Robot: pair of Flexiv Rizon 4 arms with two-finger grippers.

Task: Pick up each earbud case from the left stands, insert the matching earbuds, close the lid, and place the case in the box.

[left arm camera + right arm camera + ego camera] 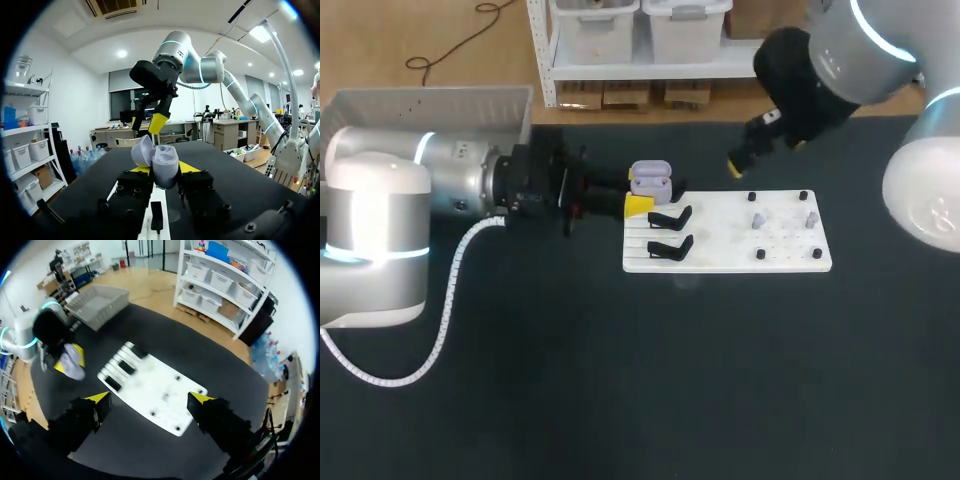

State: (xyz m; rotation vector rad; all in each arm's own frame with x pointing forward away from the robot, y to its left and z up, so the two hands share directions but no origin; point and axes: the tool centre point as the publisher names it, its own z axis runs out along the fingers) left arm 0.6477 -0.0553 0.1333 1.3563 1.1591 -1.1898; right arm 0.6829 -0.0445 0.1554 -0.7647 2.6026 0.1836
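Holding the small rounded lavender plastic earbud case (165, 169) in my left gripper (165, 172): both yellow-tipped fingers pinch its lower shell from two sides, at a narrow spread. The hinged lid is swung open and the cavities face up. The case (650, 180) hangs just over the far-left corner of the flat white board (720, 255), above the three black hook-shaped stands (670, 232) along the board's left edge.

Handling, my guess: light, rigid, a smooth glossy shell and likely slippery, so the grip belongs low on the flat sides of the body. Keep off the lid, since the hinge looks like the weak spot and a pinch there would probably snap it shut or twist it.

The two small pale grey earbuds (784, 218) sit among short black pegs (751, 197) toward the board's right edge. They are tiny and rounded, probably easy to flick away, so they need a fine tip pinch.

My right gripper (150, 399) hovers over the board's far edge with its fingers spread wide and nothing in them.

The grey plastic box (420, 105) with ribbed walls is at the far-left corner of the matte black tabletop (620, 380).
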